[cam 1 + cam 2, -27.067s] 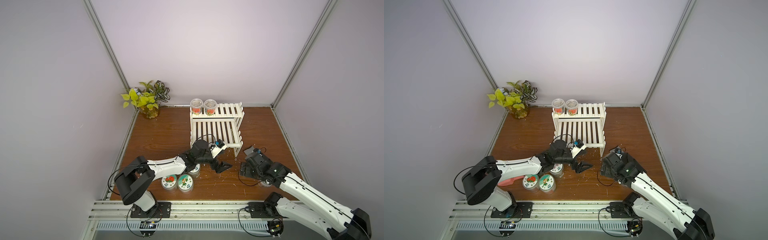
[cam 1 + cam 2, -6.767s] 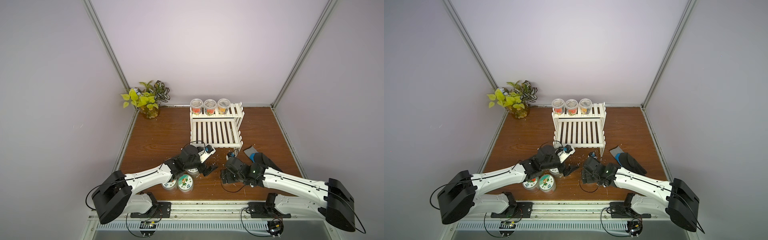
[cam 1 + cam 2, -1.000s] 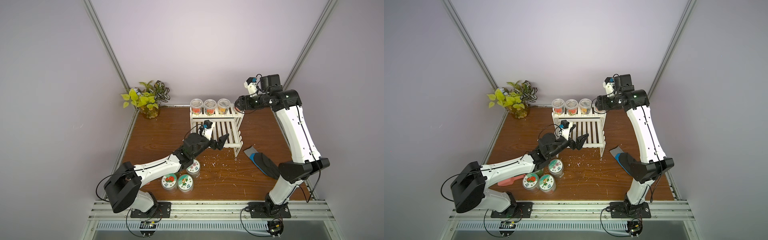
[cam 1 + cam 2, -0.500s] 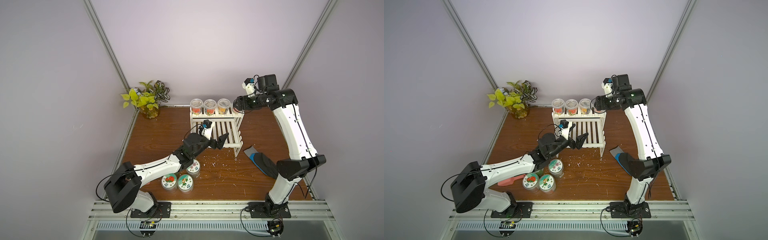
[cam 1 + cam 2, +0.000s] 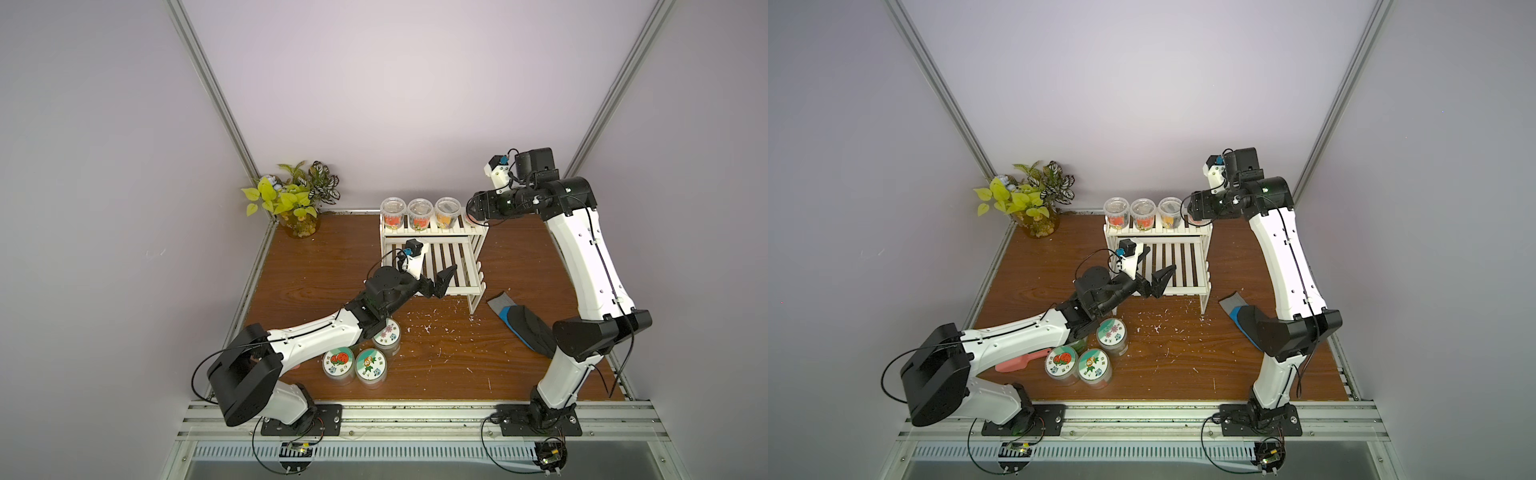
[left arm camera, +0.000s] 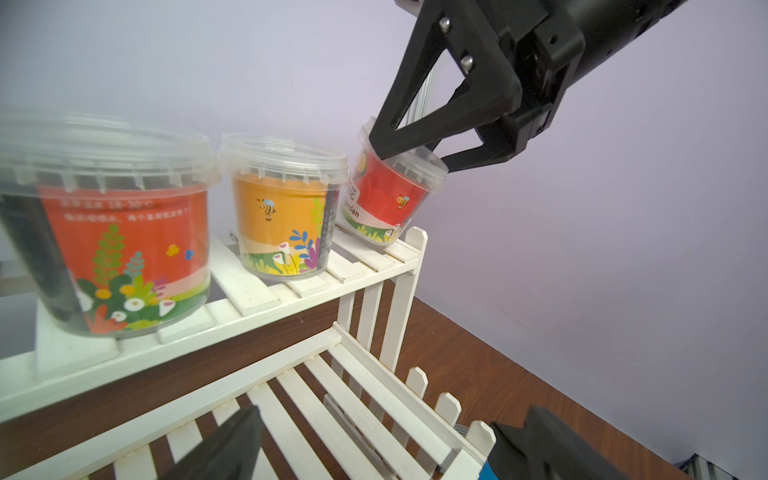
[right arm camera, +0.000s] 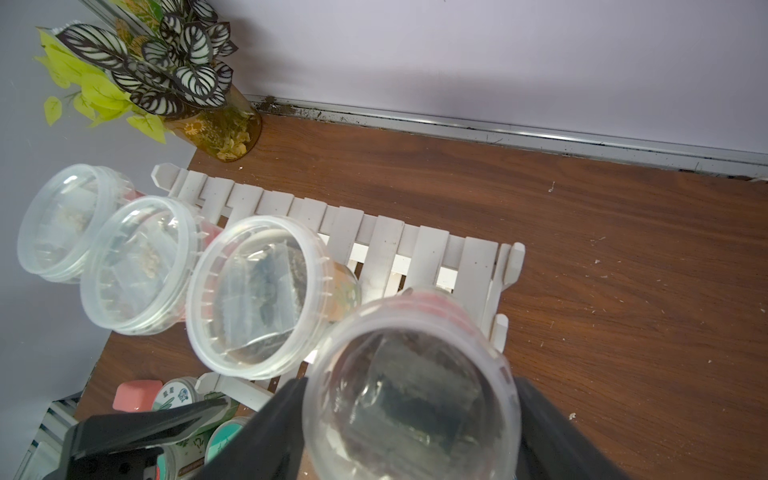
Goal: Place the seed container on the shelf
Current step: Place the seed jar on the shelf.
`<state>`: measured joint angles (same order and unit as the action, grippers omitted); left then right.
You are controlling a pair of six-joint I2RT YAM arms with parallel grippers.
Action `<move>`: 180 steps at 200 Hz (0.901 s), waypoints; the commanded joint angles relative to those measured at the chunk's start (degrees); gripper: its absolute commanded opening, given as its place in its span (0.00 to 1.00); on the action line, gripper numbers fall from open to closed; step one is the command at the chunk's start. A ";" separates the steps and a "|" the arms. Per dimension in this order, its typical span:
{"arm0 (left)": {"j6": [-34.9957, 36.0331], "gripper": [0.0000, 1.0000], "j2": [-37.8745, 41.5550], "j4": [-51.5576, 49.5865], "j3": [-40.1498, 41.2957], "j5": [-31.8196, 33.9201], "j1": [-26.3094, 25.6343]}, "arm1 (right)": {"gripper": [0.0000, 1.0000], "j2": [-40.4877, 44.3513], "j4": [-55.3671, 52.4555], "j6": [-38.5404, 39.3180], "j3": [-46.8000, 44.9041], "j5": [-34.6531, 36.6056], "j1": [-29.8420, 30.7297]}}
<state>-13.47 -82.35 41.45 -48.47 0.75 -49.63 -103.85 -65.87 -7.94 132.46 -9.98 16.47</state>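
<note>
Placement stage, nearly complete. Seed container (image 6: 390, 195), red-labelled and clear-lidded, pinched just below the lid between the fingers (image 6: 388, 141) of the right gripper (image 6: 411, 160). Tilted, with its lower edge apparently touching the slats at the right end of the upper tier of the shelf (image 6: 249, 291). Just beside three like containers (image 5: 419, 212), upright in a row on that tier in both top views.

Left gripper (image 6: 390, 419) empty, fingers spread wide, poised over the front of the lower tier and touching nothing.

Done, by appearance: carry to the shelf, with arrival at the fourth place in the row. Left, by judgement: levelling the seed container onto its base, release, withdrawal of the right arm.

Three picture-lidded tins (image 5: 372, 365) on the worktop (image 5: 457, 353) beside the left arm, apart from the shelf; role in the task not determinable.
</note>
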 commanded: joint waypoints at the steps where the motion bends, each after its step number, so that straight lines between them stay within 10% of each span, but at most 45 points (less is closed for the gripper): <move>1: 0.54 1.00 1.40 1.61 0.33 0.55 -0.47 | 0.78 -0.17 0.38 -0.40 1.39 -0.88 0.47; 180: -0.28 1.00 0.83 1.08 -0.83 -1.97 0.47 | 0.82 -2.24 0.21 -1.19 5.07 -0.08 0.50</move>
<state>-13.52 -82.32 41.76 -48.47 0.10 -49.60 -106.45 -65.89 -8.38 134.34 -9.93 16.78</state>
